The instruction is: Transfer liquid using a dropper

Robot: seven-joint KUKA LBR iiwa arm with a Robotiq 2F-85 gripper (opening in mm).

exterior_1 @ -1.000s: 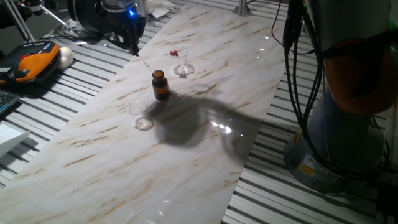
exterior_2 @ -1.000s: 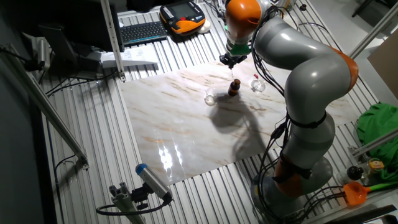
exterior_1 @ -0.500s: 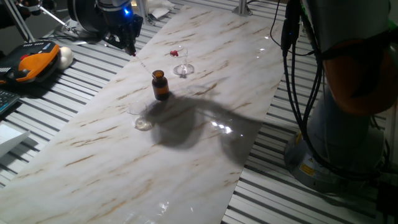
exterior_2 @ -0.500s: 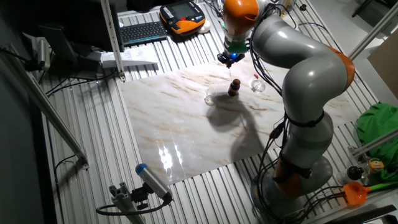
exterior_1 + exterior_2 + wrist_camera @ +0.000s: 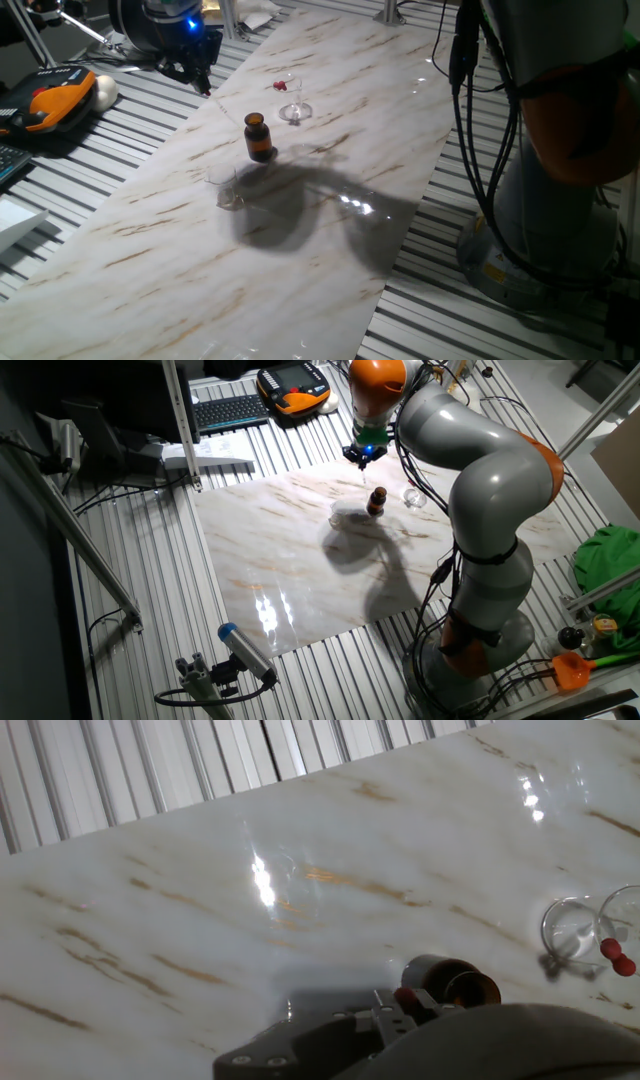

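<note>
- Dropper (image 5: 222, 103) hangs from my gripper (image 5: 200, 76), a thin clear tube slanting down and toward the amber bottle (image 5: 259, 137); its tip is in the air above the marble tabletop (image 5: 330, 230), between the bottle and the table edge, touching nothing I can see.
- Jaws: clamped on the dropper's top end as far as the fixed views show; the red bulb itself shows at the fingertips. Hand view shows the gripper body at the bottom edge and the red bulb at the fingertips, so direct confirmation there.
- Bottle stands upright, uncapped, mouth open in the hand view (image 5: 470, 986). A small clear beaker (image 5: 226, 186) sits near it on one side; an empty stemmed glass (image 5: 293, 100) with small red pieces beside it stands on the other side.
- Judged step: carrying a loaded dropper from bottle to receiving vessel. I cannot tell whether the tube holds liquid; too thin and clear to read.
- Next move calls for: bring the tip over the beaker's mouth, centre it inside the rim, keep it off the glass wall, then squeeze gently.
- Risk: beaker is nearly invisible on the glossy marble; alignment will be hard to verify.
</note>
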